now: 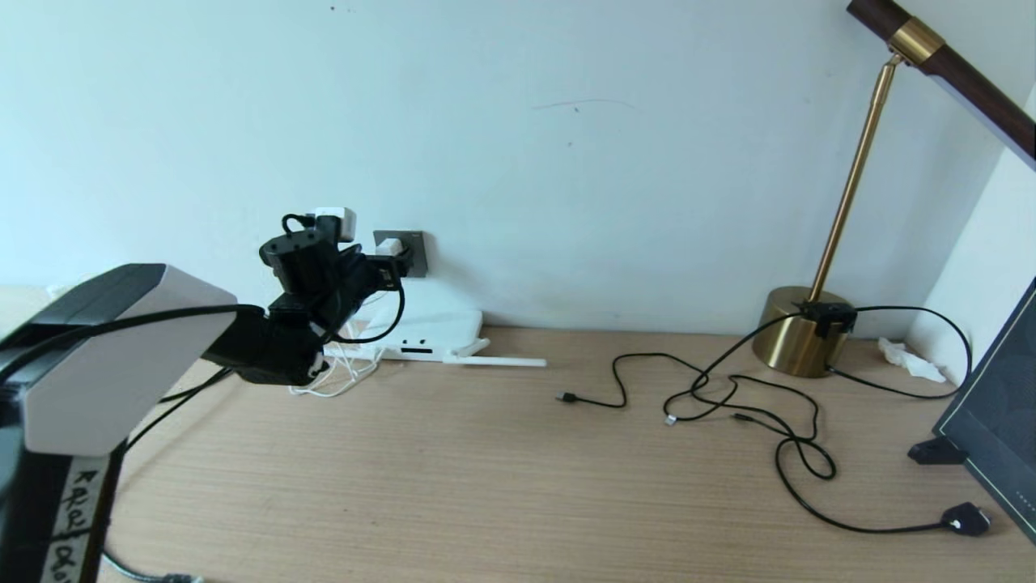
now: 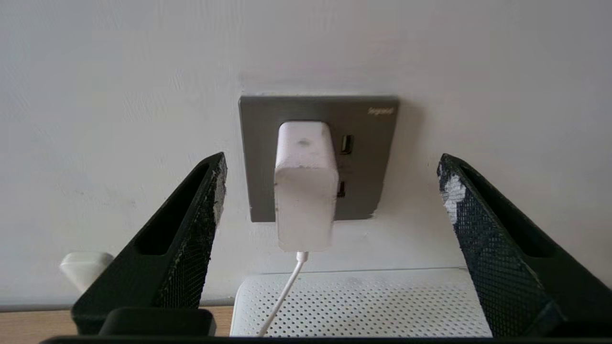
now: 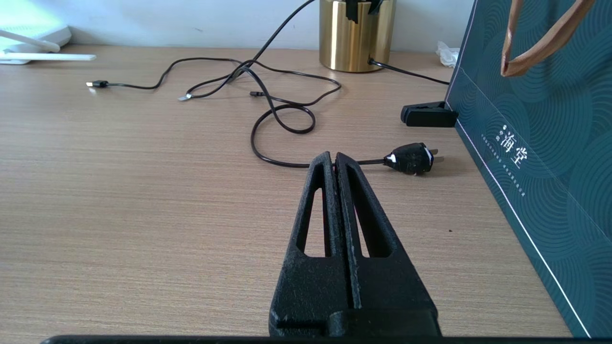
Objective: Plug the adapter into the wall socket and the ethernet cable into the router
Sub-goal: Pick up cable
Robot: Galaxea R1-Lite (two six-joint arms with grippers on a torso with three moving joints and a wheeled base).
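A: What fills most of the head view?

B: The wooden desk [image 1: 486, 486] takes the lower half, with the pale wall [image 1: 566, 121] above it. At the right stands a brass lamp [image 1: 801, 332], and a dark green bag [image 1: 999, 421] leans at the right edge.

A: And the router?

B: The router [image 1: 429, 332] lies flat against the wall, left of centre, one antenna stretched along the desk to its right. In the left wrist view its perforated top sits at the bottom of the frame, below the outlet.

A: Where is the left gripper?

B: The left gripper [image 2: 330, 191] hangs in front of the wall socket [image 2: 377, 143], its fingers [image 2: 191, 229] spread wide, one on each side and well clear of the adapter [image 2: 306, 191]. It grasps nothing.

A: So the adapter is in?

B: It sits plugged into the grey plate, its thin white cord dropping toward the router.

A: The right gripper?

B: The right gripper [image 3: 334, 160] is low over the desk in the right wrist view, jaws pressed together and empty.

A: And the ethernet cable?

B: The ethernet cable [image 1: 728, 397] lies loose on the desk at the lower left of the head view, its clear-tipped plug [image 1: 670, 419] apart from the router. Other thin black cables tangle near the lamp, one ending in a black two-pin plug [image 3: 411, 158] just beyond the right gripper's tips.
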